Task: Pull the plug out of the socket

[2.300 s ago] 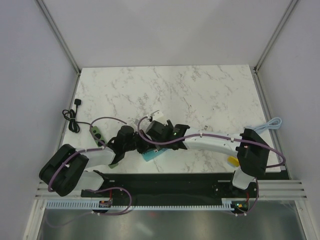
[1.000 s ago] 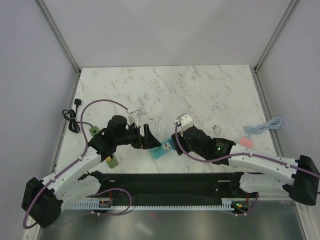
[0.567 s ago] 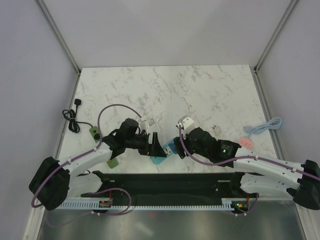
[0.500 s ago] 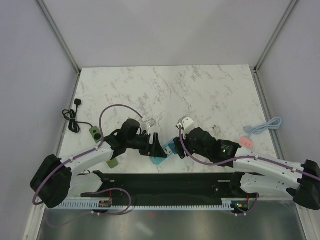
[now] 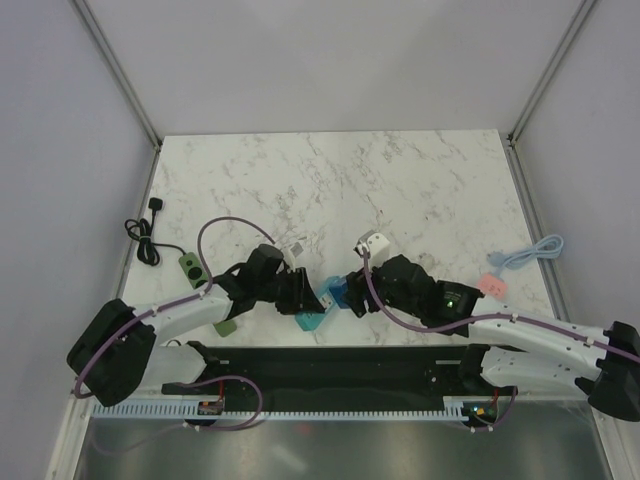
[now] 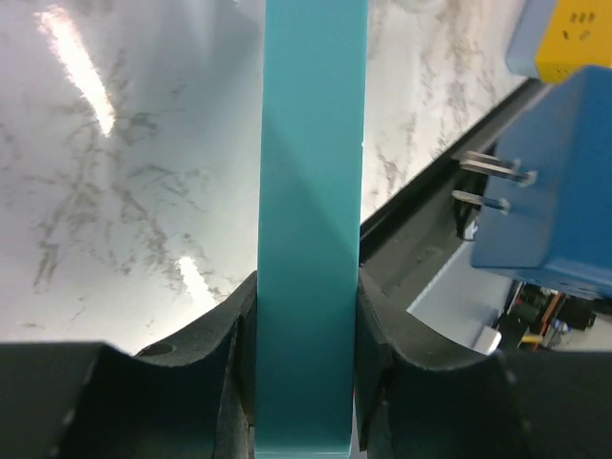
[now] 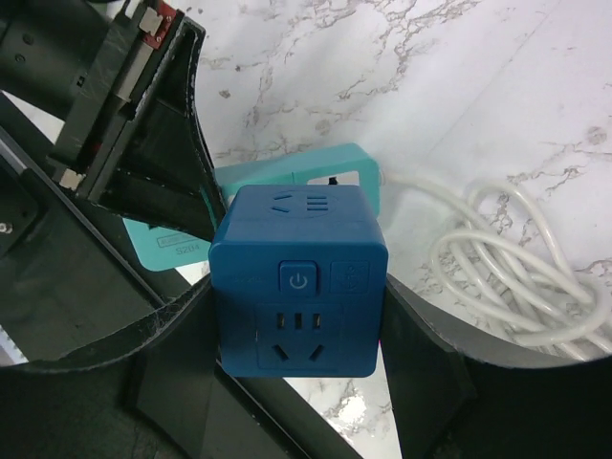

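Marble tabletop [image 5: 400, 190] from above: both arms reach in toward the middle, close to the front edge. The left gripper [image 5: 300, 296] is clamped on the teal socket [image 5: 312, 320]. Just to its right, the right gripper [image 5: 348, 294] has hold of the blue plug [image 5: 333, 291]. There's a black cable [image 5: 148, 238] off at the left edge and a pale blue cable [image 5: 532, 253] over on the far right.

Left wrist view: the socket stands edge-on, pinched between both fingers, with the pads touching each side. The plug hangs to the right with its two metal prongs [image 6: 488, 182] bare, pointing at the socket but not touching it.

Right wrist view: the plug is a cube squeezed between the right fingers, power button facing the camera. The socket sits right behind it in the left gripper. A white cable [image 7: 516, 268] is coiled on the marble to the right.
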You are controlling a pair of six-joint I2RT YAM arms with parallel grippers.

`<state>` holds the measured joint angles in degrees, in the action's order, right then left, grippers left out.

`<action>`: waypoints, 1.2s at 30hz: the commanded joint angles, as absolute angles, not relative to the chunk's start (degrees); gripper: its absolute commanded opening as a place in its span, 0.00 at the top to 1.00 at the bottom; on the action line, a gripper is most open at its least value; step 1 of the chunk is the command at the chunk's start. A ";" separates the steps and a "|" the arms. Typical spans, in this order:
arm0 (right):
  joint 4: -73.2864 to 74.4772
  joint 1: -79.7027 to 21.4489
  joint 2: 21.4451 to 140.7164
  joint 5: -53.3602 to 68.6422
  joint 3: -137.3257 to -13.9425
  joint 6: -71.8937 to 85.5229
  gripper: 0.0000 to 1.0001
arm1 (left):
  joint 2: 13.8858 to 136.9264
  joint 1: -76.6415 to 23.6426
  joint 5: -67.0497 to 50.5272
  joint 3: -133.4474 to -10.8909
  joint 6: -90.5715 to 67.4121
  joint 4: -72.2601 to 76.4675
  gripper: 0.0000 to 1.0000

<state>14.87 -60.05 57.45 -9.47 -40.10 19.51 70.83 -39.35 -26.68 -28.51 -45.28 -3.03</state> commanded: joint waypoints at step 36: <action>-50.71 -37.36 116.44 -38.42 -68.81 7.20 1.00 | 82.01 -37.97 -27.07 -31.55 -44.75 2.73 0.22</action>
